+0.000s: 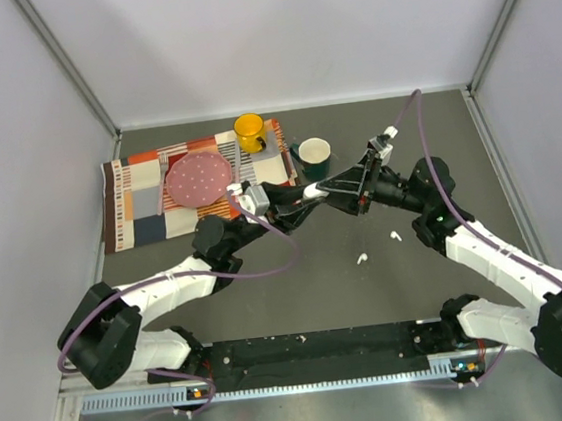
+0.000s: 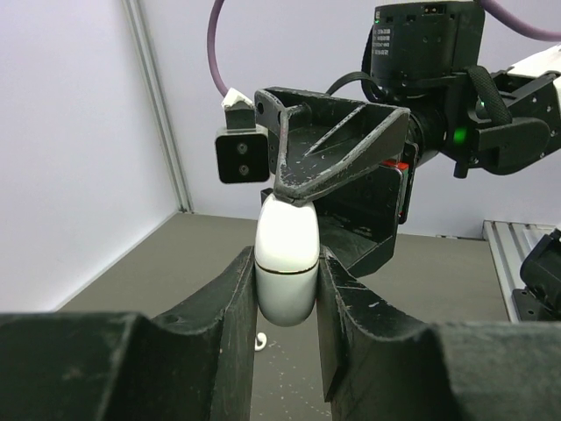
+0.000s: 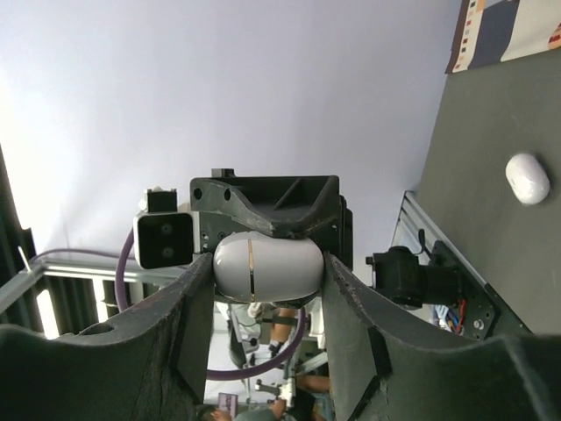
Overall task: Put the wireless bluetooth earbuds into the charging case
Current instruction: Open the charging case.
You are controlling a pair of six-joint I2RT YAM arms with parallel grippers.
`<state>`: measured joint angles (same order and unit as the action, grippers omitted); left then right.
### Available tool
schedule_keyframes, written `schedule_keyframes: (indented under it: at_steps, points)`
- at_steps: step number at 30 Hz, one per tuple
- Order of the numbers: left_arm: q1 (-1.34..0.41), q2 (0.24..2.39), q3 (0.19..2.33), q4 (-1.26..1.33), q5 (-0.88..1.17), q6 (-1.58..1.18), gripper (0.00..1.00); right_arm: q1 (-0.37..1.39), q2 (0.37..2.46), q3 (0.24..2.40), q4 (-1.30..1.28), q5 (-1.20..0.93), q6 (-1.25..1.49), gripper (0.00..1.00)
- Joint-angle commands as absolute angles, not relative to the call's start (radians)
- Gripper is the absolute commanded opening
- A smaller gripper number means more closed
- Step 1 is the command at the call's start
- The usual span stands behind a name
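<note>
The white oval charging case (image 2: 286, 263) hangs in mid-air above the table, closed, its seam line showing. My left gripper (image 2: 286, 285) is shut on its narrow sides. My right gripper (image 3: 267, 282) faces it from the other side, and its pads press the two rounded ends of the case (image 3: 267, 266). In the top view the two grippers (image 1: 307, 196) (image 1: 327, 192) meet tip to tip and the case is almost hidden. Two tiny white earbuds (image 1: 362, 258) (image 1: 395, 235) lie on the dark table below. One earbud (image 2: 258, 341) shows under the case.
At the back left a patterned cloth (image 1: 139, 200) carries a pink plate (image 1: 197, 179) and a yellow mug (image 1: 250, 131). A dark green, white-rimmed mug (image 1: 314, 153) stands just behind the grippers. A small white rounded thing (image 3: 528, 178) lies on the table. Walls close three sides.
</note>
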<state>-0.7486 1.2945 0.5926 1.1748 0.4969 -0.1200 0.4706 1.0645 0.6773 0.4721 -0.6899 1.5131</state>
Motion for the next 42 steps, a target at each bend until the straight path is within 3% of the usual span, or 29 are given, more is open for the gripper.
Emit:
schedule_keyframes:
  at_steps: [1, 16, 18, 21, 22, 23, 26, 27, 30, 33, 42]
  points:
    - [-0.755, 1.295, 0.601, 1.338, 0.462, -0.141, 0.3, 0.491, 1.086, 0.646, 0.558, -0.706, 1.581, 0.15]
    - [-0.762, 1.312, 0.611, 1.341, 0.46, -0.141, 0.29, 0.508, 1.101, 0.618, 0.624, -0.695, 1.647, 0.15]
    - [-0.762, 1.313, 0.614, 1.338, 0.462, -0.138, 0.25, 0.509, 1.103, 0.618, 0.621, -0.695, 1.644, 0.15]
    - [-0.762, 1.316, 0.618, 1.328, 0.463, -0.137, 0.0, 0.512, 1.108, 0.618, 0.629, -0.699, 1.644, 0.17]
    - [-0.764, 1.316, 0.615, 1.331, 0.459, -0.137, 0.0, 0.512, 1.106, 0.618, 0.633, -0.699, 1.643, 0.19]
    - [-0.764, 1.315, 0.612, 1.335, 0.445, -0.138, 0.0, 0.512, 1.104, 0.617, 0.635, -0.699, 1.641, 0.22]
    - [-0.764, 1.307, 0.6, 1.347, 0.428, -0.141, 0.0, 0.511, 1.088, 0.62, 0.609, -0.686, 1.602, 0.49]
    - [-0.764, 1.302, 0.594, 1.353, 0.416, -0.147, 0.0, 0.512, 1.078, 0.626, 0.582, -0.671, 1.579, 0.65]
    - [-0.762, 1.282, 0.581, 1.35, 0.423, -0.161, 0.0, 0.512, 1.042, 0.675, 0.442, -0.634, 1.458, 0.92]
    - [-0.759, 1.252, 0.56, 1.356, 0.417, -0.185, 0.0, 0.512, 1.011, 0.75, 0.277, -0.597, 1.313, 0.98]
    - [-0.732, 1.125, 0.496, 1.344, 0.439, -0.23, 0.0, 0.52, 0.96, 1.001, -0.116, -0.555, 0.869, 0.99]
